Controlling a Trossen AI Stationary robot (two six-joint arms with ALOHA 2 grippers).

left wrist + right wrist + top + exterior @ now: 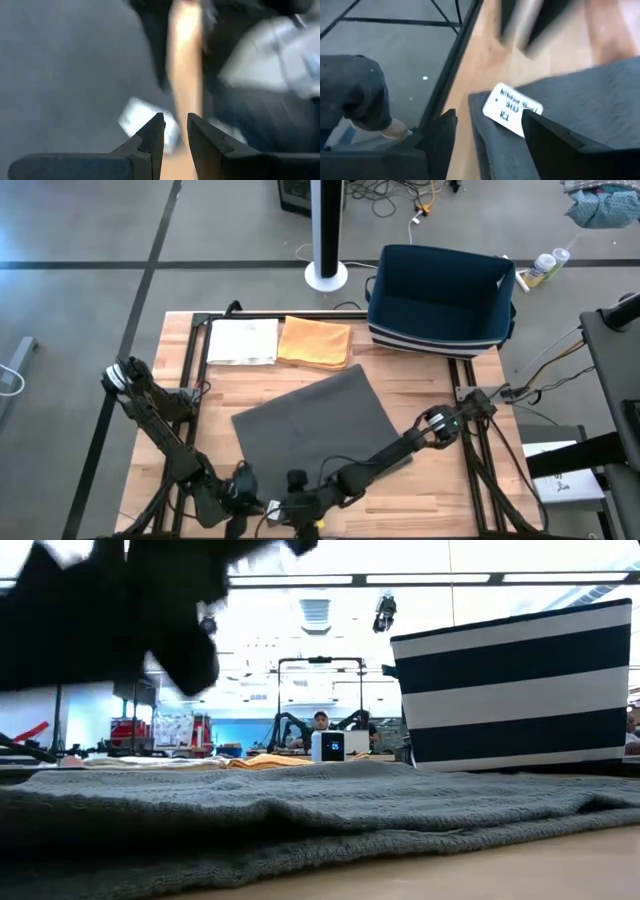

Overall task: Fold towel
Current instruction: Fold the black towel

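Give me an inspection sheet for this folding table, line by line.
Surface: wooden table, dark frame rails.
Job's things: grey towel spread flat, its white label at the near edge.
Clutter: white cloth and orange cloth folded at the far edge; striped navy bin.
Grippers: left gripper off the near edge, narrow gap, nothing between; right gripper open astride the towel's corner.
Cables: loose leads on the floor.
Surroundings: a person's shoe below the table edge.
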